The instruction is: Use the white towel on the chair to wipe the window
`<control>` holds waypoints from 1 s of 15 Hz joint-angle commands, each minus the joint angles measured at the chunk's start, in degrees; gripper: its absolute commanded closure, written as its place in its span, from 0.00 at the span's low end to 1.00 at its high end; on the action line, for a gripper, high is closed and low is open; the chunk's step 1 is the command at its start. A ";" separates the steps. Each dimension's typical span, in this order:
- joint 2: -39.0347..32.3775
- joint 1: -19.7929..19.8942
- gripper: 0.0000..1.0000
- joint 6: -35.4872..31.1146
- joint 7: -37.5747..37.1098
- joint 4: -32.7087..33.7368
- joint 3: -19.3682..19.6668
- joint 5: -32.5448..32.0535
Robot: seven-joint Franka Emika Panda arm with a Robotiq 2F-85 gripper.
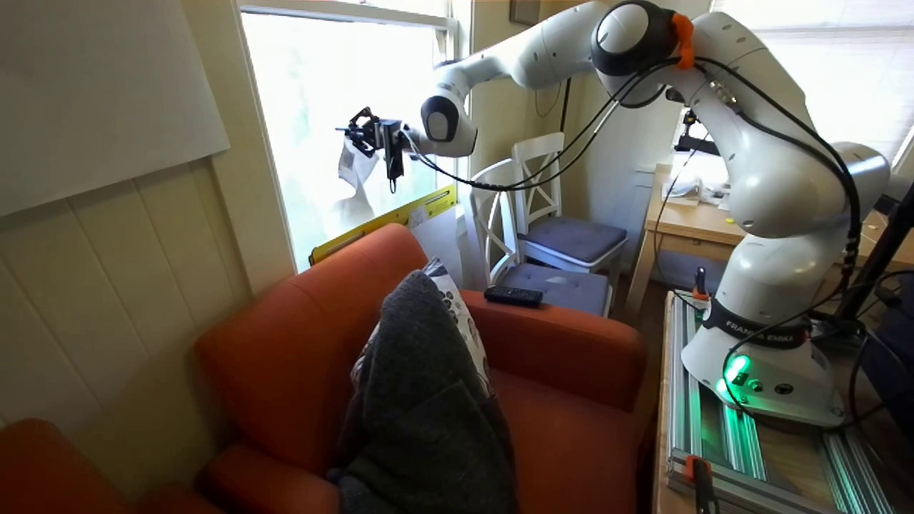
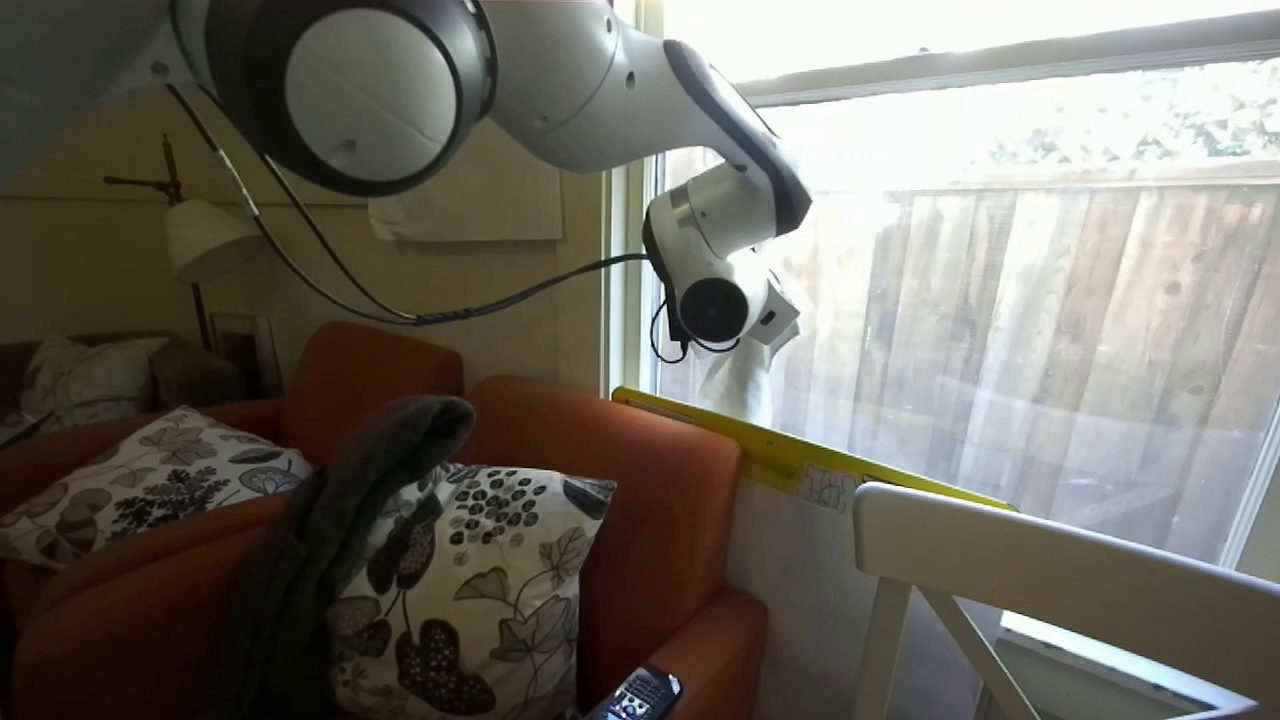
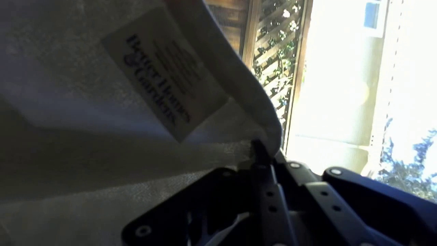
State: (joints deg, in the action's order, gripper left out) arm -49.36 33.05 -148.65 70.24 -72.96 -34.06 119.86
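The gripper [image 3: 269, 154] held the white towel [image 3: 99, 99] by its edge, jaws closed; good wiping probably needed it pressed flat and gently against the window [image 1: 314, 93].

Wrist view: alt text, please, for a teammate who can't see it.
The end effector, right of centre at the bottom, is shut on an edge of the white towel, which, in shadow, fills much of the left side and bears a Better Homes & Gardens label. Beyond, in bright light, are a lattice with foliage and a pale wall.
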 commanded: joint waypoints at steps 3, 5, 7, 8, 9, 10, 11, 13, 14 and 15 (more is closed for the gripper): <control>9.63 4.25 0.99 1.02 -4.37 -10.47 -0.32 -7.25; 14.55 6.44 0.99 1.39 -5.42 -14.96 -0.64 -9.27; 19.63 8.60 0.99 1.44 -8.19 -19.98 -0.97 -11.84; 22.49 9.81 0.99 1.94 -11.12 -23.11 -1.24 -14.00; 24.90 10.71 0.99 2.25 -13.74 -25.66 -1.29 -16.04; 27.11 11.44 0.99 2.57 -16.85 -28.33 -1.16 -18.76; 29.16 12.05 0.99 3.35 -20.56 -31.03 -1.03 -21.79; 32.93 13.18 0.99 4.60 -26.36 -36.58 -0.44 -27.17; 36.45 4.71 0.99 8.64 -30.03 -38.71 10.66 -27.46; 36.98 3.01 0.99 10.72 -31.89 -39.89 12.98 -29.14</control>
State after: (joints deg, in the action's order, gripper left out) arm -20.01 43.05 -144.66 46.72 -104.88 -32.18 95.17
